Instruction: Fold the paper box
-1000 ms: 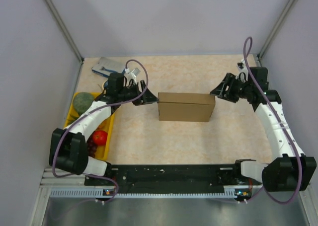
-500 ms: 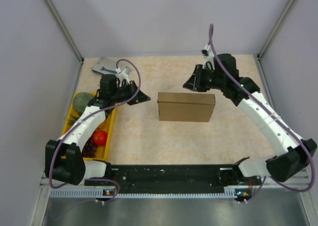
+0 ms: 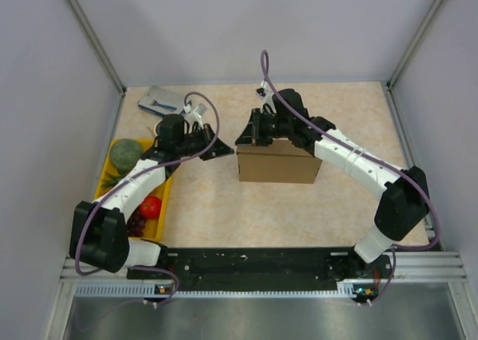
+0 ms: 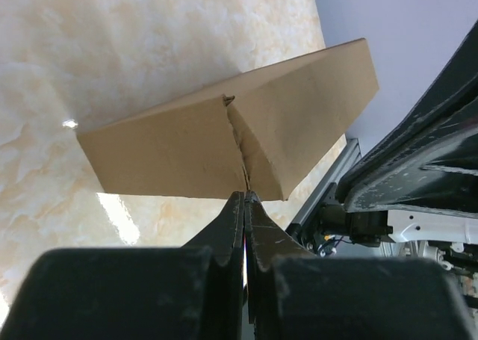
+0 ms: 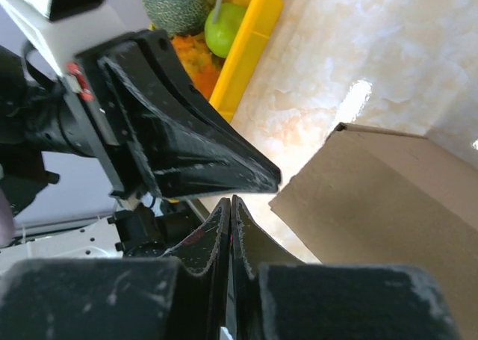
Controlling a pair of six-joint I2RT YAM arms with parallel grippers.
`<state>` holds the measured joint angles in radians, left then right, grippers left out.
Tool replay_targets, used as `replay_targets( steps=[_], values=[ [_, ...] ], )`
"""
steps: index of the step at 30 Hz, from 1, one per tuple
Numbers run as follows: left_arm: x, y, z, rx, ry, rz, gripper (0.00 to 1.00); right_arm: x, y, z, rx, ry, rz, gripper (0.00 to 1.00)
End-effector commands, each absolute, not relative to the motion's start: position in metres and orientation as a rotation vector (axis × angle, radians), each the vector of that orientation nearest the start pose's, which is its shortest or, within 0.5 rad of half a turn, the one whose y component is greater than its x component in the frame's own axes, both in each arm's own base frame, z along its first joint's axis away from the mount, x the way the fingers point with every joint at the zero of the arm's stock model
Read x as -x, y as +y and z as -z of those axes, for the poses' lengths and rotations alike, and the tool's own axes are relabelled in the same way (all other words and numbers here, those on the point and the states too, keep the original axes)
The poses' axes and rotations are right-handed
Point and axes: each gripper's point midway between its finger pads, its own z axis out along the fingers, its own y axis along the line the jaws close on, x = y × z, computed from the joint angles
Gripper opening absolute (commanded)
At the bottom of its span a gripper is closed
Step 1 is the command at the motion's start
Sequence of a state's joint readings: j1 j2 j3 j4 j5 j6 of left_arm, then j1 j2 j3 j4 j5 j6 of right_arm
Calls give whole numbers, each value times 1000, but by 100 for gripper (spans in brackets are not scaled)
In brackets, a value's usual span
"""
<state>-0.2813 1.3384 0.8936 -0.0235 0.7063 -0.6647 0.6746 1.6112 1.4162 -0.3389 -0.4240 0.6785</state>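
Observation:
The paper box [image 3: 280, 164] is a closed brown cardboard carton lying in the middle of the table. My left gripper [image 3: 226, 152] is shut and empty, its tip just off the box's left end. In the left wrist view the shut tips [image 4: 245, 196] point at a corner edge of the box [image 4: 187, 146]. My right arm reaches over the box's back left corner, and its gripper [image 3: 242, 140] is shut on nothing beside that corner. In the right wrist view the shut tips [image 5: 230, 202] sit between the box [image 5: 388, 205] and the left gripper [image 5: 258, 177].
A yellow tray [image 3: 167, 194] along the left edge holds a green melon [image 3: 125, 153], a red fruit [image 3: 150, 206] and dark grapes [image 3: 138, 222]. A small blue-grey packet [image 3: 160, 99] lies at the back left. Grey walls enclose the table on three sides.
The right arm swung from the far right, across behind the box, to its left end. Both grippers closed from open. The left gripper drew back slightly, then came near the box again.

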Motion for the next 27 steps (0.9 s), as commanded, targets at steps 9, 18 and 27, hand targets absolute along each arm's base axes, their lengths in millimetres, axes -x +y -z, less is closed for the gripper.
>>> replay_targets(
  steps=[9, 18, 27],
  values=[
    [-315, -251, -213, -119, 2128, 1335, 0, -295, 375, -276, 288, 2184, -1295, 0],
    [-312, -249, -225, -119, 2108, 1317, 0, -293, 372, -290, 278, 2160, -1306, 0],
    [-317, -240, -246, -107, 2102, 1253, 0, -292, 361, -285, 263, 2176, -1253, 0]
  ],
)
